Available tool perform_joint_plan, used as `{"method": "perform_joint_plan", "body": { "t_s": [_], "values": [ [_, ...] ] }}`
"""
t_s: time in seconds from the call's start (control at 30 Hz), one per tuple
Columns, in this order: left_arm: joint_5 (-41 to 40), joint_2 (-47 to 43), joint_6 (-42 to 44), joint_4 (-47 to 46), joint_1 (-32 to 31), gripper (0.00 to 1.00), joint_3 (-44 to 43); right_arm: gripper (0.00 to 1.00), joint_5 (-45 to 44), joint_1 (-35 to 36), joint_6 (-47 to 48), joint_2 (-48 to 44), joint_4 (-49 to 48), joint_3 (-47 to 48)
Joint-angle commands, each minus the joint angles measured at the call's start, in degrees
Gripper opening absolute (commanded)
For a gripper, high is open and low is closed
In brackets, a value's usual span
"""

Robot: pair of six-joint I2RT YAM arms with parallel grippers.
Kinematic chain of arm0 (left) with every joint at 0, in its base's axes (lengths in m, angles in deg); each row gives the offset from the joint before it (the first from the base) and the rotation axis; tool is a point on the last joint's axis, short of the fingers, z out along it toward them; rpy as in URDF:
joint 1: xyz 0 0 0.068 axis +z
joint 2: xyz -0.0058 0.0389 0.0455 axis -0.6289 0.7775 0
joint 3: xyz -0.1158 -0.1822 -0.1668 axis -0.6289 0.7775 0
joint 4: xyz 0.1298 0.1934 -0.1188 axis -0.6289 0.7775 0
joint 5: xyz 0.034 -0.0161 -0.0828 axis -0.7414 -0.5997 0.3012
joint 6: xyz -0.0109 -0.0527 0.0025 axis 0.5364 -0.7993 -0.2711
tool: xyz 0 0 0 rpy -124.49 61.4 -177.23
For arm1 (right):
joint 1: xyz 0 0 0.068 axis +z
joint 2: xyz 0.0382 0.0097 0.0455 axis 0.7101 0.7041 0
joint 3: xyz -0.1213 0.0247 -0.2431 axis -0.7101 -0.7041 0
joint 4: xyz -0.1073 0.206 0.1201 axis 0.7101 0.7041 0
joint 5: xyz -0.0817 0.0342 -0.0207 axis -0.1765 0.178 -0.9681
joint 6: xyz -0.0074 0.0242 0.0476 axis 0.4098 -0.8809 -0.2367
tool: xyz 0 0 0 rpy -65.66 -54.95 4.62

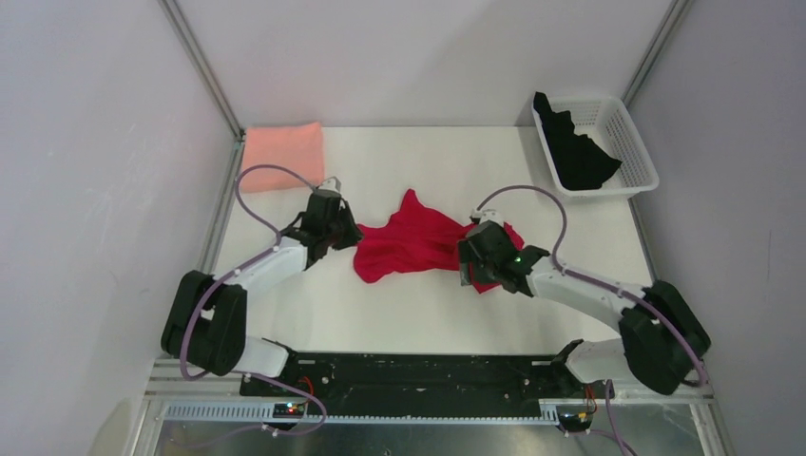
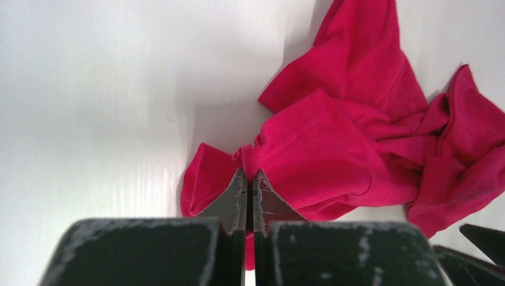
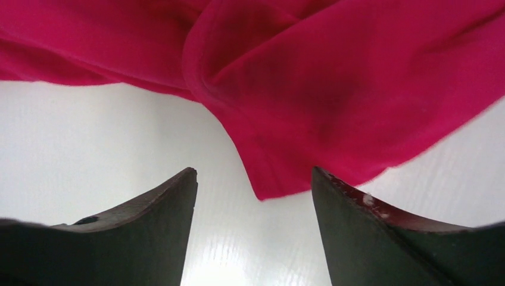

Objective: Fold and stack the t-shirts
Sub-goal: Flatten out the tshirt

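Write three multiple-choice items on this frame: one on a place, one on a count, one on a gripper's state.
1. Where does the black shirt lie?
A) in the white basket
B) flat at the near edge
C) hanging on the wall

2. How many shirts show?
A) two
B) three
C) four

3. The left gripper is:
A) wide open
B) shut on nothing
C) shut on the red shirt

Answers:
1 A: the top view shows it draped inside the basket at the far right.
2 B: red, black and a folded salmon-pink shirt.
3 C: the left wrist view shows its jaws closed on a bunch of red cloth.
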Motion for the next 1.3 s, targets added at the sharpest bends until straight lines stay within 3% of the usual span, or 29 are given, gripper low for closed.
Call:
{"method": "perform_joint_plan", "body": {
  "t_s": [0.0, 0.3, 0.37, 0.43, 0.5, 0.73, 0.87, 1.07, 1.27],
  "values": [
    [-2.57, -4.41, 0.95, -1.41, -0.28, 0.00, 2.30, 0.70, -0.41, 0.38, -1.60, 5.99, -9.70, 0.71],
    [-3.83, -6.68, 0.80, -1.44, -0.28, 0.00, 3.63, 0.55, -6.23, 0.49, -2.89, 16.72, -7.61, 2.86],
    [-4.29, -6.92, 0.97, -1.41, -0.28, 0.00, 3.69, 0.44, -8.11, 0.42, -3.89, 16.96, -6.40, 2.88],
    [-5.42, -7.54, 1.11, -1.22, -0.32, 0.00, 3.74, 0.15, -10.99, 0.43, -5.16, 15.66, -4.69, 2.89],
    [-7.21, -8.40, 1.31, -0.78, -0.31, 0.00, 3.64, 0.01, -13.43, 0.43, -6.09, 13.09, -2.99, 2.89],
    [-13.87, -13.03, 3.14, 0.16, -0.19, 0.00, 2.28, 0.00, -16.14, -2.75, -5.14, -1.87, -1.43, 2.19],
    [-17.08, -16.08, 4.74, 0.38, -0.11, 0.00, -0.47, 0.00, -10.70, -8.02, -0.75, -12.77, -4.80, 2.60],
    [-20.30, -23.07, 7.36, 0.57, 0.15, 0.00, -4.32, 0.00, 2.91, -21.51, 0.78, -26.64, -6.49, 4.88],
    [-23.65, -36.27, 10.75, 0.71, 0.16, 0.00, -8.22, 0.00, 3.16, -26.97, 2.78, -32.59, -2.48, 14.59]
  ]
}}
